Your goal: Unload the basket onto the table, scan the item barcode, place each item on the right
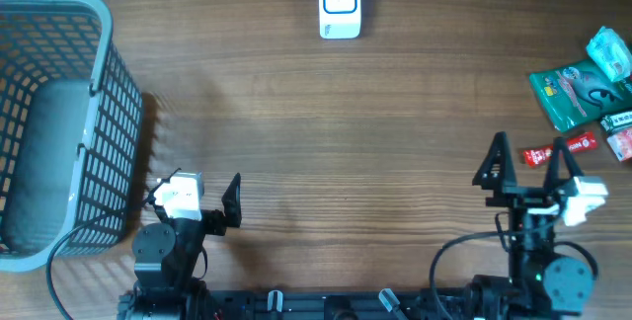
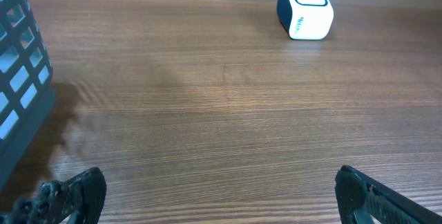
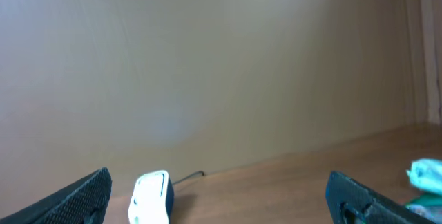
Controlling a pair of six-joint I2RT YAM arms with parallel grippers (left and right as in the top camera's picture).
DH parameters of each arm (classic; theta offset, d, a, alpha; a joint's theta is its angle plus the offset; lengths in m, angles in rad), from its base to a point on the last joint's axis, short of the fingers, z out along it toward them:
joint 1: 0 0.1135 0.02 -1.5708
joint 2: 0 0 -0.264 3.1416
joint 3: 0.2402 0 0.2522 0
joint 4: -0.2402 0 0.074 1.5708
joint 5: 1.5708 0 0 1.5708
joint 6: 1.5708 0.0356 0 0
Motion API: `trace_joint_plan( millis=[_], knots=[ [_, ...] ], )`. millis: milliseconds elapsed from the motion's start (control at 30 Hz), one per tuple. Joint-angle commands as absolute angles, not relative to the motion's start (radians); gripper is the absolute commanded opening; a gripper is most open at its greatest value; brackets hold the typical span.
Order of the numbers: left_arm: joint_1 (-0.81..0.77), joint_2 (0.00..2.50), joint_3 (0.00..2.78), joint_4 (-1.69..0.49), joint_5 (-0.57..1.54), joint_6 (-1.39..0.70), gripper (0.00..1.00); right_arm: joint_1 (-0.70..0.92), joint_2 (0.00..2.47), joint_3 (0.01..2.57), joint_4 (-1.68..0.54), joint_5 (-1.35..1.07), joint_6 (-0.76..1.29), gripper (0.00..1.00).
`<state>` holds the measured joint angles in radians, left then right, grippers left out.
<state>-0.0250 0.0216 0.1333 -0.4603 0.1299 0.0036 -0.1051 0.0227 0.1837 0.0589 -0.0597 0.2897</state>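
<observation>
1. My left gripper (image 2: 221,175) is spread wide with nothing between the fingers (image 2: 76,193). Only bare wooden table (image 1: 346,142) shows below the gap.
2. My right gripper (image 1: 528,152) is spread just as wide and also holds nothing. Its camera looks out level over the table toward a plain wall.
3. Both arms sit at the near edge of the table, the left one near the left end and the right one near the right end, well apart from each other.
4. Just beside my left arm, at the table's left edge, stands a grey-blue basket (image 1: 99,24) with lattice walls.
5. The items to scan lie in a loose cluster at the far right edge, beyond my right gripper.
   - There is a green packet (image 1: 573,93) and a light-blue packet (image 1: 610,51) behind it.
   - There is one long red sachet (image 1: 581,142) and a pink item (image 1: 622,144) at the very border.
   - From above, part of the red sachet shows between my right fingers. I cannot tell how high above it they stand.
6. The scanner (image 1: 340,4), a white block with a blue-framed window on top, sits at the far middle of the table. It is well apart from both grippers and from the items.
7. A thin cable (image 3: 190,177) runs from the scanner.
</observation>
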Motion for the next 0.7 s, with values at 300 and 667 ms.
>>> trace_joint_plan(
  millis=[300, 667],
  knots=[
    [-0.027, 0.02, 0.134, -0.462, 0.145, 0.019, 1.0, -0.097, 0.002, 0.005, 0.096, -0.023, 0.224, 1.0],
    [-0.027, 0.02, 0.134, -0.462, 0.145, 0.019, 1.0, -0.097, 0.002, 0.005, 0.006, -0.105, 0.025, 1.0]
  ],
)
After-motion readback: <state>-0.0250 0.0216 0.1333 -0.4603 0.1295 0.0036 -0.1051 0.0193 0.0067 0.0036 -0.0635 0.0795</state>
